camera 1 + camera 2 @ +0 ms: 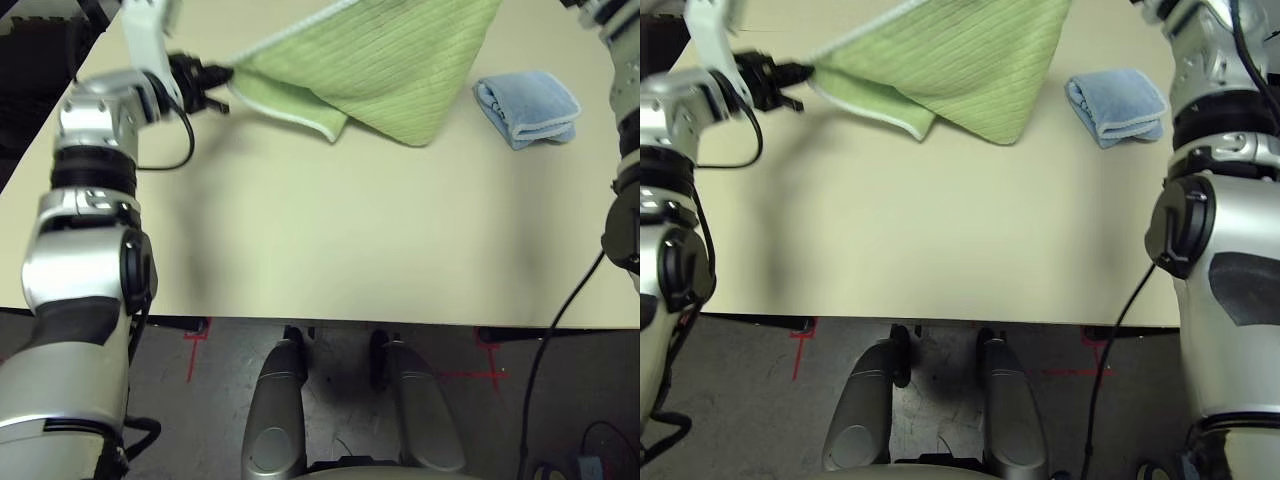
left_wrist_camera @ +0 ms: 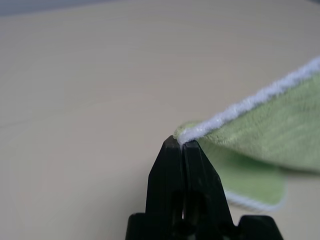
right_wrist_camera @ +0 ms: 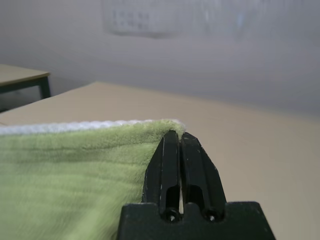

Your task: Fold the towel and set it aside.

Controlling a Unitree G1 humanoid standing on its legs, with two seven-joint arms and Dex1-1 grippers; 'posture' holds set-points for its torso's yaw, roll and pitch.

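Terry-soft and limp, the towel [image 1: 380, 60] is sagging as I'm pinching its stitched corners, left gripper [image 2: 181, 144] and right gripper [image 3: 179, 136] both clamped.

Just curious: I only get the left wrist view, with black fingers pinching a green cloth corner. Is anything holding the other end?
Observer: Yes, the right gripper is shut on another corner of the towel.
Operator: Is it lying flat?
Observer: No, it hangs between that and the left gripper, its lower fold sagging toward the table.
Operator: Anything else there?
Observer: A folded blue towel lies on the table to the right of the green one.
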